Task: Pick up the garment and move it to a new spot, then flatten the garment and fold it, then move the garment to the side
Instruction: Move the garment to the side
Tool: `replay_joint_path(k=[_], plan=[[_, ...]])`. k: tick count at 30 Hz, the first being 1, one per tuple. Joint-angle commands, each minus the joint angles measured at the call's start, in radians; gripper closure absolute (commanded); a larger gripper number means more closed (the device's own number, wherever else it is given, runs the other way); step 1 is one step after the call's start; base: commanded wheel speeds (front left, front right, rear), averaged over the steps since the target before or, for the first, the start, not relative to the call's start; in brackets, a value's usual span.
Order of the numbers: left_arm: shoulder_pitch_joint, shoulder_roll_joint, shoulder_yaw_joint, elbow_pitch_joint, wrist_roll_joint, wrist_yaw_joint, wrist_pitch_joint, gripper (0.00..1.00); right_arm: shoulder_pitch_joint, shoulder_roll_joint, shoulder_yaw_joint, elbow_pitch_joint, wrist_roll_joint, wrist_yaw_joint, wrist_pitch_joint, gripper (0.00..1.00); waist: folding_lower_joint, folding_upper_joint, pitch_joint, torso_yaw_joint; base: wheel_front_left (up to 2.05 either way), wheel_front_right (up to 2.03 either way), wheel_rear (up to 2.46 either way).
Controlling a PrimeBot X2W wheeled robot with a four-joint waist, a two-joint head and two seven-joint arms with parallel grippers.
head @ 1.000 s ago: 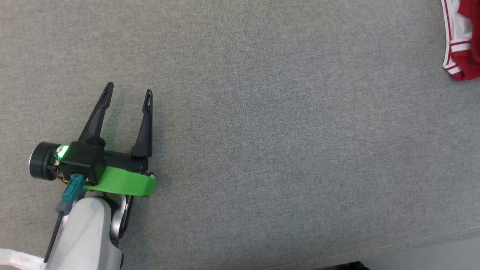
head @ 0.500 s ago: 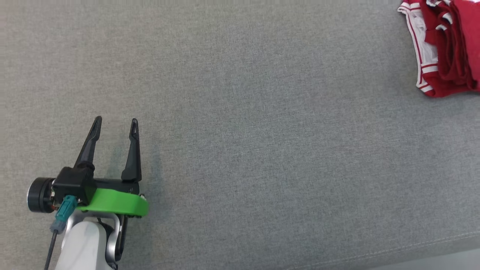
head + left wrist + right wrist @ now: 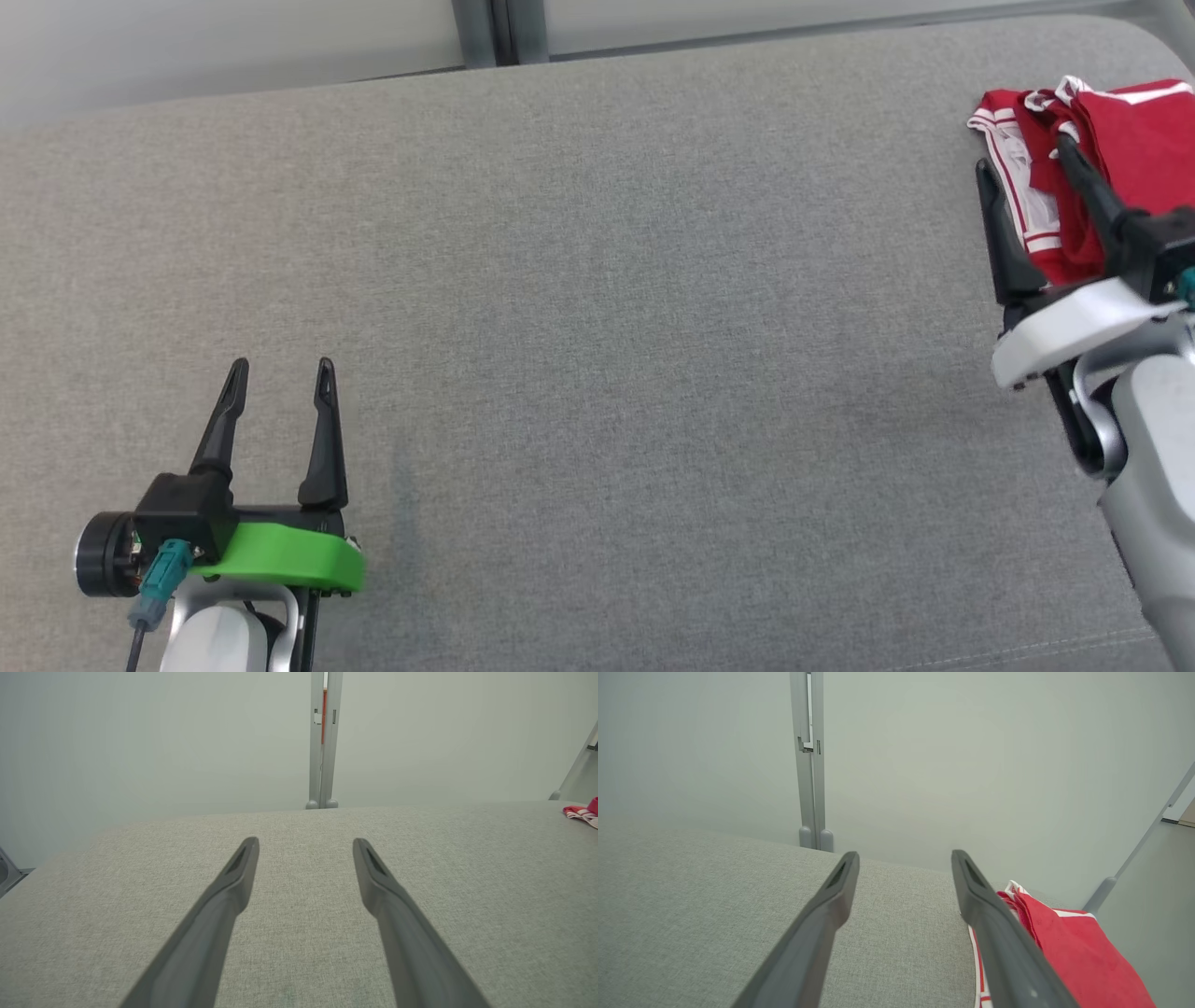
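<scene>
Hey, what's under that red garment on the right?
The garment lies on the grey cushion, near its far right corner. Anything beneath it or between its layers is covered; the right gripper, jaws open, also hides part of its near edge.

I read this as a robot test cell or lab booth, not a home. I work over a broad padded surface covered in plain grey woven fabric, with rounded corners and a stitched seam. Behind it stand bare pale partition panels joined by a grey metal post. A slanted metal strut rises from smooth grey floor.
</scene>
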Motion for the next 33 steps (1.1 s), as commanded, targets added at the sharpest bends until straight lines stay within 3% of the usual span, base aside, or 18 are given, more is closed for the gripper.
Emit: replay_joint_path(k=[1, 19, 33], plan=[[0.017, -0.003, 0.002, 0.005, -0.006, -0.001, -0.004, 0.00, 0.044, 0.017, -0.017, -0.023, -0.013, -0.002, -0.002, 0.00, 0.0001, 0.0000, -0.049, 0.040, 0.00, 0.00, 0.00], [0.094, -0.029, 0.018, 0.048, -0.005, -0.014, -0.005, 0.00, 0.494, 0.221, -0.180, -0.271, -0.070, -0.002, -0.002, 0.00, 0.0001, 0.0000, -0.176, 0.089, 0.00, 0.00, 0.00], [0.131, -0.037, 0.034, 0.054, 0.000, -0.020, -0.005, 0.00, 0.581, 0.285, -0.202, -0.332, -0.102, -0.002, -0.002, 0.00, 0.0001, 0.0000, -0.215, 0.096, 0.00, 0.00, 0.00]])
